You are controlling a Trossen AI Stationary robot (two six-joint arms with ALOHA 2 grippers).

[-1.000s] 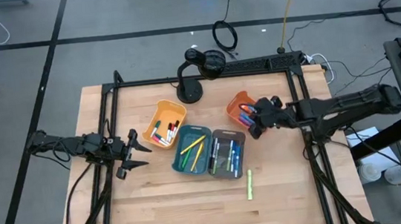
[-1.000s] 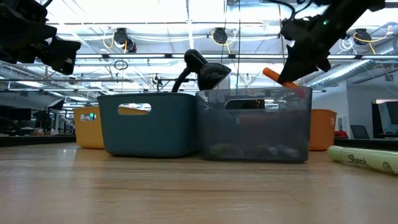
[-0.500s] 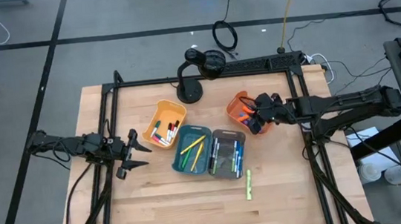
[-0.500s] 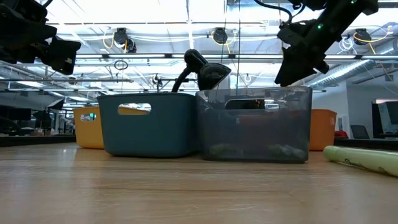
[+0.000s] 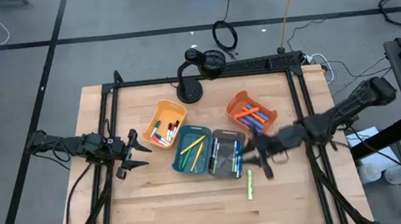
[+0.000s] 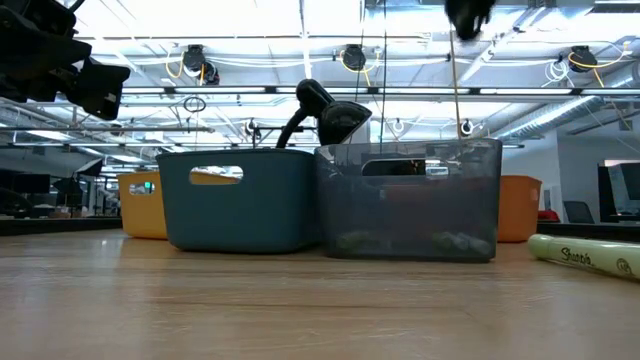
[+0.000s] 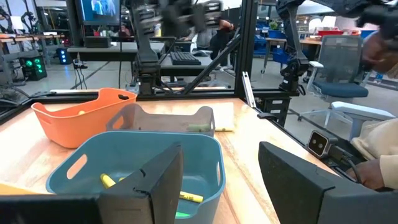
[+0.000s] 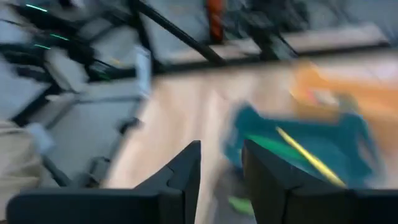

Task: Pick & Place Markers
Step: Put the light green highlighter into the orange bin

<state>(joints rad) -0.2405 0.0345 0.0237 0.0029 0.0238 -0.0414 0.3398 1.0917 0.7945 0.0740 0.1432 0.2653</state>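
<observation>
One green marker [image 5: 250, 183] lies flat on the table near the grey bin [image 5: 226, 154]; it also shows at the right of the low view [image 6: 590, 258]. Other markers lie in the yellow bin [image 5: 164, 125], the teal bin [image 5: 192, 150], the grey bin and the orange bin [image 5: 251, 112]. My right gripper [image 5: 259, 154] hangs blurred in the air beside the grey bin's right end, just beyond the green marker; its fingers [image 8: 186, 171] stand apart with nothing between them. My left gripper [image 5: 132, 153] waits open at the table's left, level, facing the teal bin [image 7: 137, 162].
A black stand with a camera head [image 5: 195, 71] rises at the table's far middle. The black frame rails [image 5: 302, 116] run along the table's sides. Bare wood [image 5: 180, 203] lies between the bins and the near edge.
My right gripper held an orange marker over the orange bin and has let it go there. It then swung fast toward the table's near edge, past the grey bin's right end, toward the green marker, tipping from pointing down to nearly level.
</observation>
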